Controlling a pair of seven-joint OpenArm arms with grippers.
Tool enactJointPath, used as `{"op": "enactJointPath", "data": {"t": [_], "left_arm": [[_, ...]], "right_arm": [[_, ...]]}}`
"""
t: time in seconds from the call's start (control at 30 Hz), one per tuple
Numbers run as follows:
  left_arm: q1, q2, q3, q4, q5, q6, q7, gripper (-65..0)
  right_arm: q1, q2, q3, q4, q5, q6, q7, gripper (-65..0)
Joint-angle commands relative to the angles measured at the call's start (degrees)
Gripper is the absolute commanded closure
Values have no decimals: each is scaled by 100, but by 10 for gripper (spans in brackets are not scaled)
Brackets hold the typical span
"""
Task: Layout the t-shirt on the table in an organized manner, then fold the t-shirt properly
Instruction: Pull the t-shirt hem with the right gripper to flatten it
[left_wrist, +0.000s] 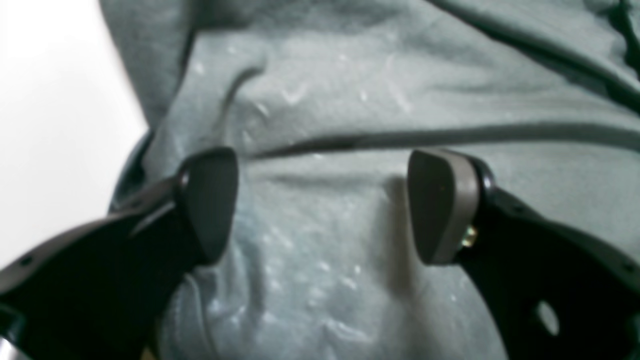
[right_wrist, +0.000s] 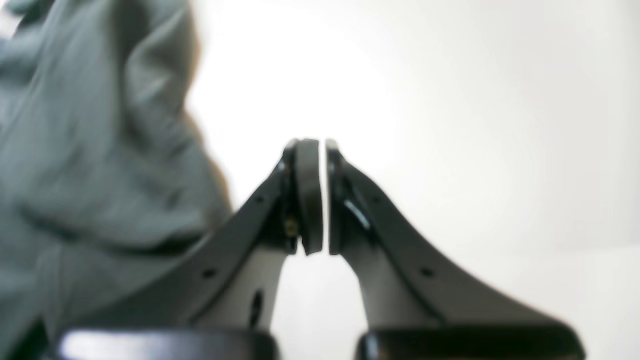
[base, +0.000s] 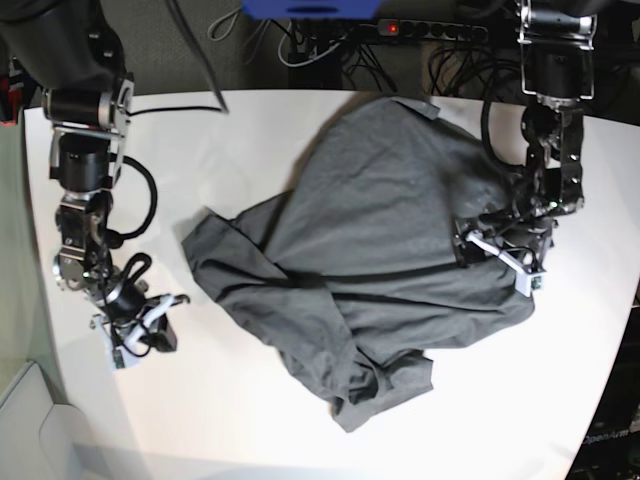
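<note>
Left claw, jaws wide and empty over the crumpled t-shirt mid-bench; right claw shut on nothing, cloth beside it: a deep left pinch risks dragging several layers.

A robotics lab or test bench: the white table carries two black arms, one at each side. Behind the table's far edge, cables tangle on a dark floor beside a power strip with a red switch.
</note>
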Motion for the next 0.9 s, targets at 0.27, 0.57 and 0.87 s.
{"op": "enactJointPath", "data": {"t": [0.27, 0.57, 0.87], "left_arm": [[130, -42, -5, 38, 29, 87, 296, -518], [130, -42, -5, 38, 29, 87, 296, -518], [121, -16, -5, 38, 21, 87, 296, -518]], "right_arm": [[-895, -347, -276, 2320, 80, 86, -596, -31], [-1466, -330, -2078, 3103, 53, 51, -587, -393], [-631, -655, -2095, 1283, -1072, 51, -289, -360]]}}
